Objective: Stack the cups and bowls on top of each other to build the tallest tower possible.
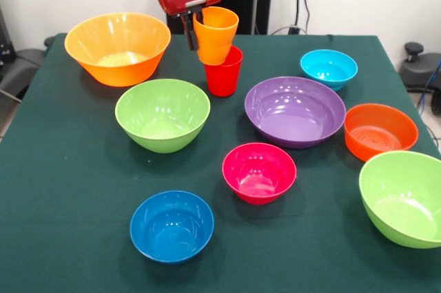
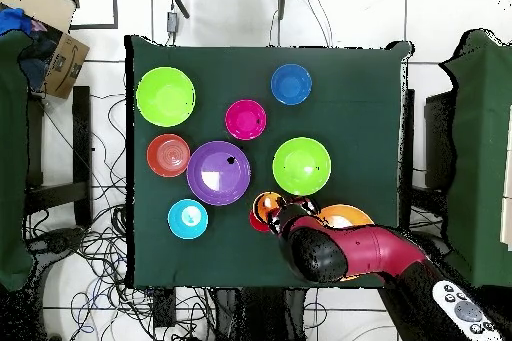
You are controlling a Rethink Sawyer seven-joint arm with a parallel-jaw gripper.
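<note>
My gripper (image 1: 195, 31) is shut on the left rim of an orange cup (image 1: 216, 34), one finger outside the wall. The cup tilts slightly, and its base is at the mouth of the upright red cup (image 1: 224, 72) near the table's far edge. From above, the orange cup (image 2: 268, 203) and a sliver of the red cup (image 2: 257, 221) show beside the gripper (image 2: 279, 214). Bowls stand singly around them: large yellow-orange (image 1: 117, 48), lime green (image 1: 162, 114), purple (image 1: 295, 110), light blue (image 1: 329, 67), orange (image 1: 380, 131), pink (image 1: 259, 172), dark blue (image 1: 171, 225) and a second lime green (image 1: 406, 196).
The dark green tablecloth (image 1: 69, 169) covers the whole table. In the overhead view the arm (image 2: 345, 252) hides part of the yellow-orange bowl (image 2: 345, 215). A cardboard box (image 2: 60, 52) and cables lie off the table.
</note>
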